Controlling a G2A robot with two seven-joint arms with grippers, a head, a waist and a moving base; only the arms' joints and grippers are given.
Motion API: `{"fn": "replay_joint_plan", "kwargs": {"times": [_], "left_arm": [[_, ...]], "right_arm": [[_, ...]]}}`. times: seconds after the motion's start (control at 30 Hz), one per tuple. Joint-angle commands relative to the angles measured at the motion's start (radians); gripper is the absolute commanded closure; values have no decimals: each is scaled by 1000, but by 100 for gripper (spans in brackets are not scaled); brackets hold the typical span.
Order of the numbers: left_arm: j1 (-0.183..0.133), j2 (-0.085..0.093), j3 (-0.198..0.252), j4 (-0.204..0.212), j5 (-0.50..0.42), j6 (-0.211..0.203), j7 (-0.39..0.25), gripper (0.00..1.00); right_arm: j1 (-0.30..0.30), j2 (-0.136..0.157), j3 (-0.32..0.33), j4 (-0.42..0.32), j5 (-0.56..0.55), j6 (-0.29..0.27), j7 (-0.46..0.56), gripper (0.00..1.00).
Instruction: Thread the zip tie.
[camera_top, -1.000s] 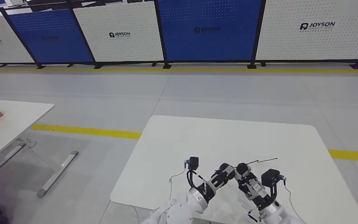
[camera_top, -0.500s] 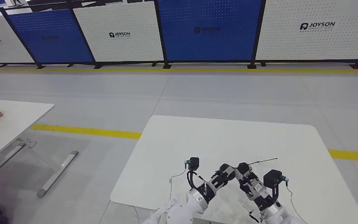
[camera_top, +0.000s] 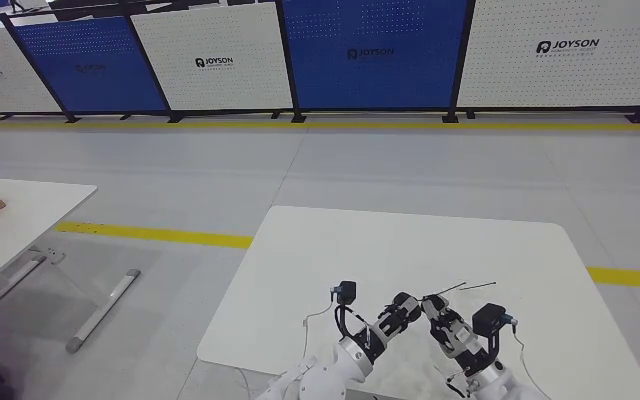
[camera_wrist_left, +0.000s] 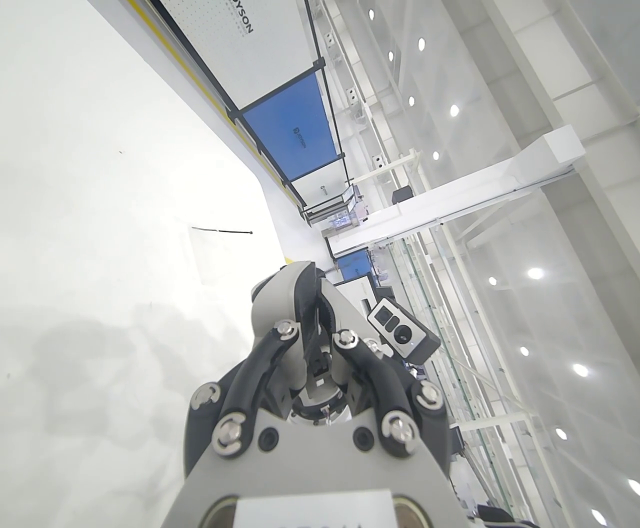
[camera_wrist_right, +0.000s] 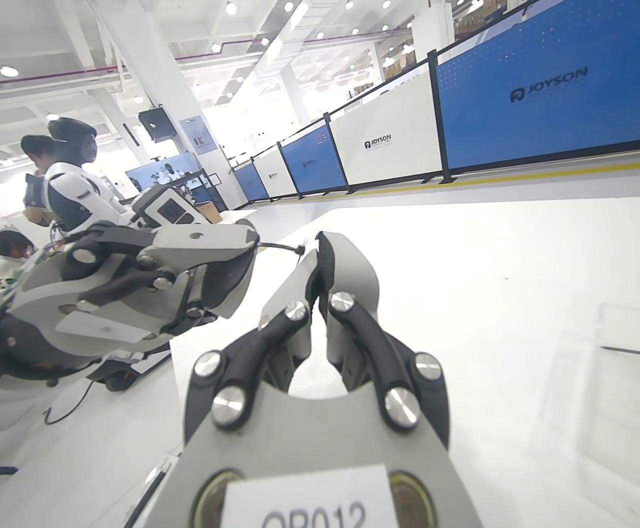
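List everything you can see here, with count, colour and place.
Table: one, white, under both arms.
Held zip tie: one, black, in left hand, head poking toward right hand.
Loose zip tie: one, black, lying on table beyond the hands.
Side table: one, white, top view's left edge.
Fence panels: several, blue and white, behind.
Floor lines: two, yellow, across floor.
Left hand: one, grey-black, shut on held zip tie.
Right hand: one, grey-black, shut, facing left hand.

Right gripper (camera_wrist_right: 319, 245): grey fingers (camera_wrist_right: 352, 272), black pads (camera_wrist_right: 327, 265), black linkages (camera_wrist_right: 370, 340), silver screws (camera_wrist_right: 400, 405), white label (camera_wrist_right: 310, 500).
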Motion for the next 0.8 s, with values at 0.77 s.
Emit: {"fn": "replay_joint_plan", "kwargs": {"times": [0.77], "left_arm": [[-1, -4, 3, 10, 3, -11, 2, 100]], "right_arm": [[15, 16, -22, -2, 35, 0, 31, 73]]}}
